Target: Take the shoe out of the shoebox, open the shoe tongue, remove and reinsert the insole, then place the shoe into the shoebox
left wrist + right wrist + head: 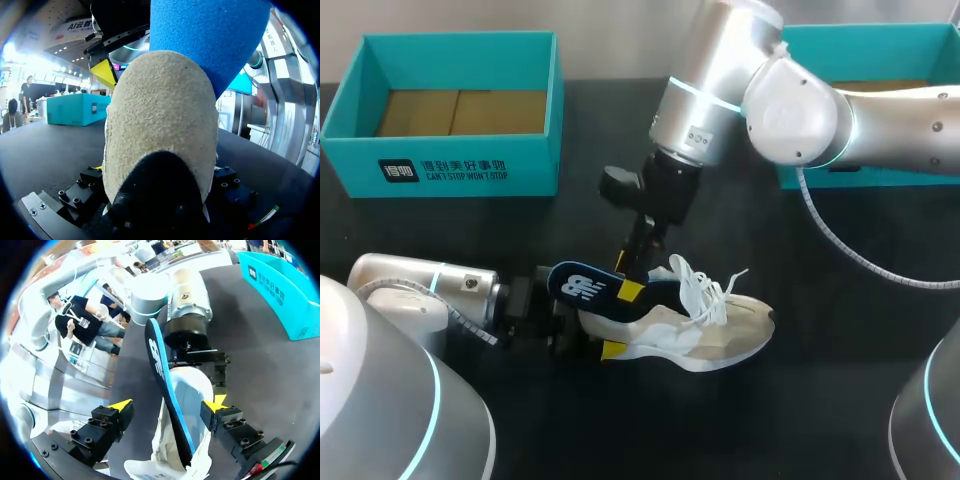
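Note:
A beige and white shoe (720, 335) with white laces stands on its sole on the black table. Its dark blue insole (588, 289) sticks out of the heel opening, half in the shoe. My left gripper (603, 322) comes in low from the left, shut on the shoe's heel (160, 130), which fills its wrist view. My right gripper (636, 275) hangs from above over the heel. In its wrist view the insole (167, 390) stands on edge between its fingers, touching neither; the right gripper (167, 404) is open. One of its yellow fingertips (103, 73) shows beside the insole (210, 35).
A teal shoebox (450, 105) with brown cardboard inside stands at the back left. A second teal box (880, 50) sits at the back right, partly behind my right arm. Bare black table lies in front of and to the right of the shoe.

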You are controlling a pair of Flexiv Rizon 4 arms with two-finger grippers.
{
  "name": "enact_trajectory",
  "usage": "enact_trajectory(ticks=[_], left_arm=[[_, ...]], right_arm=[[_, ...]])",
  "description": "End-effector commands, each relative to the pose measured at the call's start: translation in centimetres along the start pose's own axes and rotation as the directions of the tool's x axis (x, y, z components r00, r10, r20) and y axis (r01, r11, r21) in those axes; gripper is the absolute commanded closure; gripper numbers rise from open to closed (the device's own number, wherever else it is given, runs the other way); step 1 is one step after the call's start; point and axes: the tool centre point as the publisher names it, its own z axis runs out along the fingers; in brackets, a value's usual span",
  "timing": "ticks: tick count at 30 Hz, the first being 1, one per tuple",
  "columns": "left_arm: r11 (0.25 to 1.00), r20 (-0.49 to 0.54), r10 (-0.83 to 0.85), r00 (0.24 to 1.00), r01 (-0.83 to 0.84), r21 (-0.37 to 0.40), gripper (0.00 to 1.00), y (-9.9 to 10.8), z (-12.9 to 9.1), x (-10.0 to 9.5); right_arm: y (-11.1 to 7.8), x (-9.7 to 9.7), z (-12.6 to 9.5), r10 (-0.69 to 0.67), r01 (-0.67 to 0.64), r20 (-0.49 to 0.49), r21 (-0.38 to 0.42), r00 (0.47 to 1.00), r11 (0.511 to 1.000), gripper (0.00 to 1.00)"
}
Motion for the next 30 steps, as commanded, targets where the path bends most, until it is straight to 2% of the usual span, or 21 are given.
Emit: enact_trajectory(ticks=[1,5,8,10,11,12,23,25,30], left_arm=[[1.000,0.001,0.000,1.000,0.000,-0.001,1.00,0.0,0.0,0.0],[1.000,0.001,0.000,1.000,0.000,-0.001,1.00,0.0,0.0,0.0],[1.000,0.001,0.000,1.000,0.000,-0.001,1.00,0.0,0.0,0.0],[1.000,0.001,0.000,1.000,0.000,-0.001,1.00,0.0,0.0,0.0],[1.000,0.001,0.000,1.000,0.000,-0.001,1.00,0.0,0.0,0.0],[1.000,0.001,0.000,1.000,0.000,-0.001,1.00,0.0,0.0,0.0],[1.000,0.001,0.000,1.000,0.000,-0.001,1.00,0.0,0.0,0.0],[1.000,0.001,0.000,1.000,0.000,-0.001,1.00,0.0,0.0,0.0],[1.000,0.001,0.000,1.000,0.000,-0.001,1.00,0.0,0.0,0.0]], right_arm=[[0.2,-0.2,0.7,-0.004,0.004,-0.012,-0.003,1.000,1.000,0.13],[0.1,0.0,1.0,-0.001,0.000,-0.025,-0.010,1.000,1.000,0.29],[0.1,0.2,1.3,-0.002,0.002,-0.033,-0.012,0.999,1.000,0.31],[0.1,0.3,1.5,-0.005,0.004,-0.038,-0.015,0.999,1.000,0.36],[0.1,0.4,1.6,-0.006,0.005,-0.041,-0.017,0.999,1.000,0.46],[0.1,0.4,1.7,-0.008,0.007,-0.044,-0.020,0.999,1.000,0.51],[0.3,0.3,2.2,-0.013,0.012,-0.058,-0.024,0.998,1.000,0.61],[0.3,0.3,2.2,-0.013,0.012,-0.059,-0.024,0.998,1.000,0.65],[0.4,0.4,2.1,-0.011,0.010,-0.044,-0.037,0.999,0.999,0.91]])
